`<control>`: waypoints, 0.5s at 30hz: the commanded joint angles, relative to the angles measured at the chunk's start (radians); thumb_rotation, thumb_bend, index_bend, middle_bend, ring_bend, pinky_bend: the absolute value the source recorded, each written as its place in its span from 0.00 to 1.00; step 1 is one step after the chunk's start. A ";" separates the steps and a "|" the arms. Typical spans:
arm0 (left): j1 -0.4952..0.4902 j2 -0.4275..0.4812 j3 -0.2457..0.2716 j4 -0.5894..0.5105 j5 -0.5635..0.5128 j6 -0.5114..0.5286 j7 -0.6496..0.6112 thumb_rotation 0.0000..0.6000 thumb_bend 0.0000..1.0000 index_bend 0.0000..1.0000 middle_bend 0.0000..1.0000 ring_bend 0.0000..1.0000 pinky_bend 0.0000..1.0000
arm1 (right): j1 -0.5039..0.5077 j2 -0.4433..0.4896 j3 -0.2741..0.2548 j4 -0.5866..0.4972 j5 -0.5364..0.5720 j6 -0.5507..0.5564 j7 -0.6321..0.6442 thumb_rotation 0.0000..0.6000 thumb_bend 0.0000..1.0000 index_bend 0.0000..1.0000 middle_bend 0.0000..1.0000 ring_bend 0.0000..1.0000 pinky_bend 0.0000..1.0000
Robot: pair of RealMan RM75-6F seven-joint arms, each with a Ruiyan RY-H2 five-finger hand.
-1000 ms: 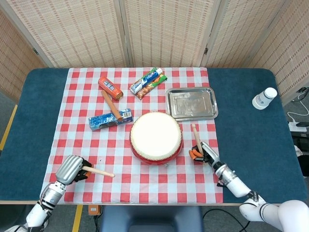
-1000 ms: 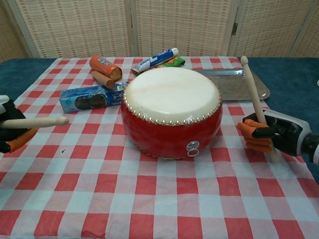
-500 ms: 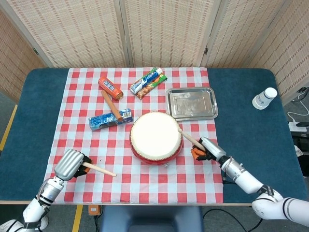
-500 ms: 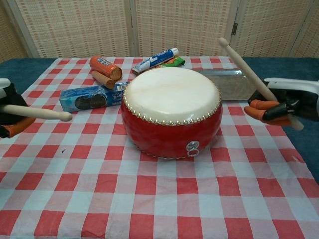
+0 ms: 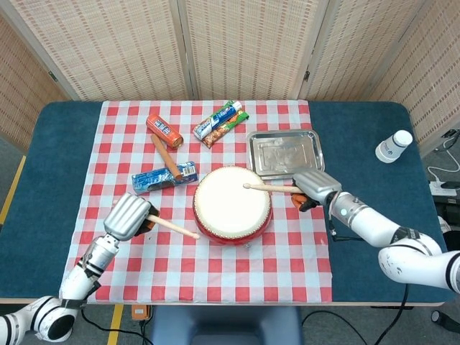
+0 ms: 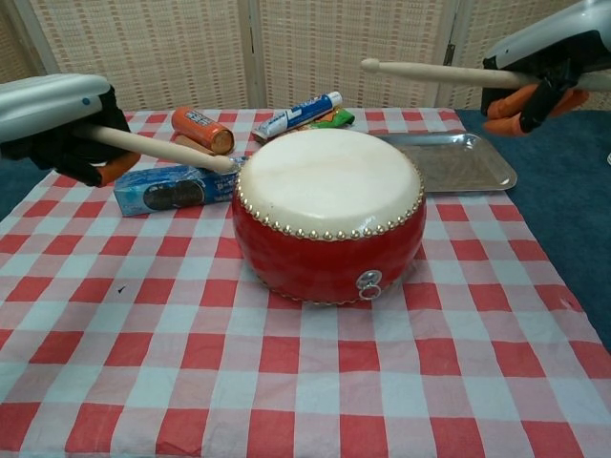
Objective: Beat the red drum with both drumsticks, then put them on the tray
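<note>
The red drum (image 5: 232, 204) (image 6: 329, 216) with its pale skin stands mid-table on the checked cloth. My left hand (image 5: 130, 215) (image 6: 59, 116) grips a wooden drumstick (image 5: 173, 226) (image 6: 160, 150) whose tip points at the drum's left rim, just short of it. My right hand (image 5: 315, 185) (image 6: 539, 69) grips the other drumstick (image 5: 270, 188) (image 6: 434, 72), held level above the drum's right side. The steel tray (image 5: 285, 153) (image 6: 458, 160) lies behind the drum to the right and holds nothing.
Behind the drum lie a blue biscuit pack (image 5: 164, 177) (image 6: 172, 188), an orange can (image 5: 164, 130) (image 6: 202, 129), a sausage-like roll (image 5: 163, 153), a toothpaste tube and a green snack packet. A white cup (image 5: 394, 146) stands far right on the blue table.
Both hands have risen, and the left has moved in toward the drum. The right stick swung from upright to level over the drumhead; the left stick's tip came up to the drum's left rim.
</note>
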 commanded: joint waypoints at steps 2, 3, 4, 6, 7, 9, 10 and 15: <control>-0.092 -0.051 -0.077 -0.018 -0.196 -0.083 0.171 1.00 0.62 1.00 1.00 1.00 1.00 | 0.204 -0.034 -0.177 0.014 0.249 -0.012 -0.207 1.00 0.67 1.00 1.00 1.00 1.00; -0.102 -0.055 -0.083 -0.018 -0.224 -0.089 0.192 1.00 0.62 1.00 1.00 1.00 1.00 | 0.228 -0.051 -0.208 0.018 0.283 -0.004 -0.235 1.00 0.67 1.00 1.00 1.00 1.00; -0.113 -0.059 -0.089 -0.019 -0.252 -0.094 0.212 1.00 0.62 1.00 1.00 1.00 1.00 | 0.252 -0.070 -0.239 0.023 0.318 0.006 -0.261 1.00 0.67 1.00 1.00 1.00 1.00; -0.135 -0.074 -0.104 -0.020 -0.312 -0.098 0.246 1.00 0.62 1.00 1.00 1.00 1.00 | 0.297 -0.122 -0.302 0.037 0.400 0.036 -0.311 1.00 0.67 1.00 1.00 1.00 1.00; -0.144 -0.080 -0.108 -0.018 -0.337 -0.098 0.261 1.00 0.62 1.00 1.00 1.00 1.00 | 0.314 -0.144 -0.327 0.043 0.435 0.046 -0.331 1.00 0.67 1.00 1.00 1.00 1.00; -0.165 -0.099 -0.116 -0.012 -0.387 -0.095 0.292 1.00 0.62 1.00 1.00 1.00 1.00 | 0.353 -0.189 -0.381 0.055 0.507 0.075 -0.377 1.00 0.67 1.00 1.00 1.00 1.00; -0.174 -0.110 -0.119 -0.007 -0.406 -0.091 0.303 1.00 0.62 1.00 1.00 1.00 1.00 | 0.366 -0.204 -0.397 0.056 0.534 0.091 -0.392 1.00 0.67 1.00 1.00 1.00 1.00; -0.217 -0.161 -0.126 0.021 -0.511 -0.082 0.351 1.00 0.62 1.00 1.00 1.00 1.00 | 0.413 -0.211 -0.419 0.021 0.626 0.158 -0.427 1.00 0.67 1.00 1.00 1.00 1.00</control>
